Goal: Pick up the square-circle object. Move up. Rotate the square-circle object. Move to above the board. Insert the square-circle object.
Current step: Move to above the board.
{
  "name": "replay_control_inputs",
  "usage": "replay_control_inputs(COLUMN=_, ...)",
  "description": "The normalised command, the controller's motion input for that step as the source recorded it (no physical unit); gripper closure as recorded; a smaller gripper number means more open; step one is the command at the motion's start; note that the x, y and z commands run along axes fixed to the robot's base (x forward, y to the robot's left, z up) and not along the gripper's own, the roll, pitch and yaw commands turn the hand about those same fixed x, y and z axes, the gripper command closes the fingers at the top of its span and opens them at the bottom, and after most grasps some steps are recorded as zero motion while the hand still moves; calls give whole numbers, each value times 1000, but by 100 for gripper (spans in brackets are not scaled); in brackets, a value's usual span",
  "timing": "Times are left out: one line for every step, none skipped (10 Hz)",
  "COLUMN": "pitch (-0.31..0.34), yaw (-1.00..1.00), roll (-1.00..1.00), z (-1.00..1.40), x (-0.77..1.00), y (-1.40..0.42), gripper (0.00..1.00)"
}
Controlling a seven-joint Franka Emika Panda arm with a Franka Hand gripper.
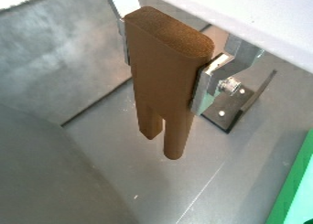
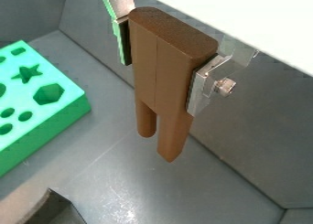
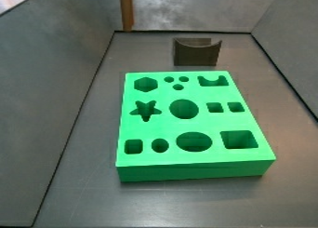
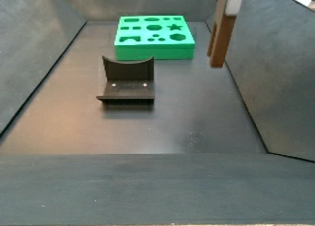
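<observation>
Gripper: the gripper (image 2: 159, 68) is closed on the upper part of the square-circle object (image 2: 163, 81), one silver finger (image 2: 206, 84) flat against either narrow side, raised clear of the floor. In both wrist views the piece hangs between the plates, prongs pointing down.
Square-circle object: brown, held upright, its two leg-like prongs free in the air above the dark floor (image 2: 196, 186). In a side view it shows as a thin brown strip (image 4: 220, 34) near the right wall, beside the board's near right corner and not touching it.
Board: bright green, lying flat on the floor (image 3: 191, 125), with star, hexagon, round, oval and square cut-outs. In a side view it sits at the far end (image 4: 154, 36); in a wrist view only one corner of it shows (image 2: 37, 104).
Dark grey block: a dark block with a curved notch stands apart from the board (image 3: 196, 50) (image 4: 125, 82).
Writing: no brand, label or lettering can be read on any piece.
Hidden or cut off: in a side view only a sliver of the brown piece shows at the upper edge (image 3: 125, 8), the gripper out of frame. The gripper body is cropped in both wrist views. A green strip at one wrist view's edge (image 1: 294, 186) is too cut off to tell holes.
</observation>
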Motion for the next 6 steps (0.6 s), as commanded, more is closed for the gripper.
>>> replay_control_inputs(pitch=68, yaw=-34, roll=5, z=1000, x=-94, y=115, gripper=100)
replay_control_inputs(pitch=76, yaw=-33, roll=0, z=1000, x=-79, y=107, gripper=100)
replay_control_inputs(pitch=82, yaw=-34, roll=-2, z=1000, x=-67, y=102, gripper=100)
replay_control_inputs(pitch=89, yaw=-31, roll=-7, z=1000, x=-49, y=97, gripper=100)
replay_control_inputs(pitch=89, yaw=-32, roll=-6, z=799, x=-27, y=73, gripper=100)
replay_control_inputs(pitch=87, yaw=-35, roll=-7, z=636, x=-15, y=52, gripper=100)
